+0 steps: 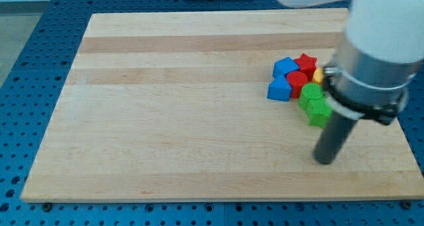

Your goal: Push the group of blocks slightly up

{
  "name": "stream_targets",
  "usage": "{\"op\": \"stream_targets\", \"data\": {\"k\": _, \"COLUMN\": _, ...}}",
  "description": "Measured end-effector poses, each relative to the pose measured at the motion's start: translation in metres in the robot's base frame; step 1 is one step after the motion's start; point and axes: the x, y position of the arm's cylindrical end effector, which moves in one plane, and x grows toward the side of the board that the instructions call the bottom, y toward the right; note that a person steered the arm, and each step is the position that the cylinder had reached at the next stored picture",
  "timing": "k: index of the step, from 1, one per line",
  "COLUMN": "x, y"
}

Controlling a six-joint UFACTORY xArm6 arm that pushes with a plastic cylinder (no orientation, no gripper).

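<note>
The blocks sit in one tight group at the view's right. A blue cube (285, 67) and a red star (305, 61) are at the group's top. A blue triangular block (279, 89) and a red cylinder (297, 81) are below them. A green cylinder (311, 91) and a green star-shaped block (318, 111) form the bottom. A yellow block (318, 74) shows only as a sliver behind the arm. My tip (325, 161) is on the board below the group, just below the green star-shaped block and apart from it.
The wooden board (165, 120) lies on a blue perforated table (26, 67). The arm's large white and grey body (371, 54) hides the group's right side and the board's right edge.
</note>
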Motion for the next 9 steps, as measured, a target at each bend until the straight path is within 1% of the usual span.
{"op": "stream_targets", "data": {"k": 1, "x": -0.014, "y": 0.037}}
{"op": "stream_targets", "data": {"k": 2, "x": -0.043, "y": 0.039}}
{"op": "stream_targets", "data": {"k": 4, "x": -0.094, "y": 0.034}}
{"op": "stream_targets", "data": {"k": 5, "x": -0.116, "y": 0.021}}
{"op": "stream_targets", "data": {"k": 6, "x": -0.131, "y": 0.008}}
{"op": "stream_targets", "data": {"k": 7, "x": -0.14, "y": 0.005}}
{"op": "stream_targets", "data": {"k": 9, "x": -0.177, "y": 0.004}}
